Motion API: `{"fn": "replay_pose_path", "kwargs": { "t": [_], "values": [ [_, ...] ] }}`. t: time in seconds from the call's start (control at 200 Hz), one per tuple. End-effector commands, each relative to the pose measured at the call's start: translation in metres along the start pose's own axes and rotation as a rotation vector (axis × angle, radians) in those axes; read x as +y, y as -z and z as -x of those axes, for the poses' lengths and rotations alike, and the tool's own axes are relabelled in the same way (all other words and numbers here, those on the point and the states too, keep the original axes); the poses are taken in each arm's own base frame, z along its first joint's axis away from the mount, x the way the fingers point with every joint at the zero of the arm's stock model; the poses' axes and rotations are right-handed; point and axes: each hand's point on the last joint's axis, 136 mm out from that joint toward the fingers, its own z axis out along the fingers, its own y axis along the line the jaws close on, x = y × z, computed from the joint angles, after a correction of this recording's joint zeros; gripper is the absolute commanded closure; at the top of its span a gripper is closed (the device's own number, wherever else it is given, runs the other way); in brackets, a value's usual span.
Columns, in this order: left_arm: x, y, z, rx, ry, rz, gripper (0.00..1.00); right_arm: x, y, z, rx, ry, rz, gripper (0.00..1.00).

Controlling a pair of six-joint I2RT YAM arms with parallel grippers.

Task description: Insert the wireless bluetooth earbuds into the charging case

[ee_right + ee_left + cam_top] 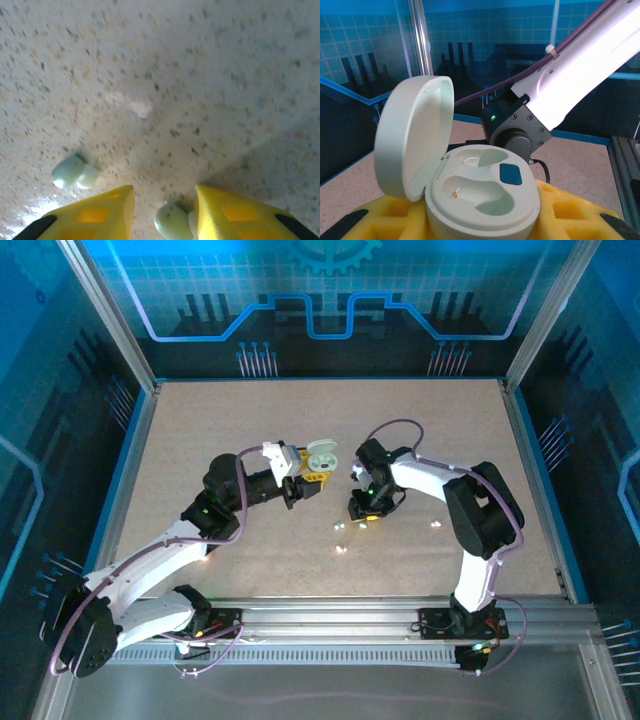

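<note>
The charging case [485, 197] is a pale green pebble with its lid [412, 135] swung open, and both of its sockets are empty. My left gripper [485, 227] is shut on its base between yellow fingers [575, 215]. From above, the case [322, 456] hangs over the middle of the table in the left gripper [305, 472]. My right gripper [362, 518] points down at the table. Its jaws [164, 212] stand open around one earbud [172, 221], which touches the right fingertip [235, 215], with a gap to the left one. A second earbud [75, 171] lies on the table to the left.
The right arm's white link and wrist [560, 85] stand close behind the case. Small pale bits [341, 549] lie on the speckled table [250, 420] near the right gripper. Metal frame posts and blue walls ring the table.
</note>
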Motion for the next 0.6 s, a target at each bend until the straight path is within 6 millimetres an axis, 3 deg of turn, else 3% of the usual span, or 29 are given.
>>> {"fn": "replay_pose_path", "kwargs": {
  "t": [0.0,0.23,0.595],
  "values": [
    [0.0,-0.001,0.005,-0.017,-0.001,-0.015,0.73,0.0,0.007,-0.016,0.036,-0.02,0.008,0.62],
    [0.0,-0.001,0.003,-0.015,0.003,-0.016,0.73,-0.001,0.008,-0.024,0.051,-0.021,0.007,0.62],
    [0.0,-0.001,0.004,-0.018,0.003,-0.014,0.73,-0.009,0.007,-0.01,0.03,-0.023,-0.099,0.62]
  ]
}}
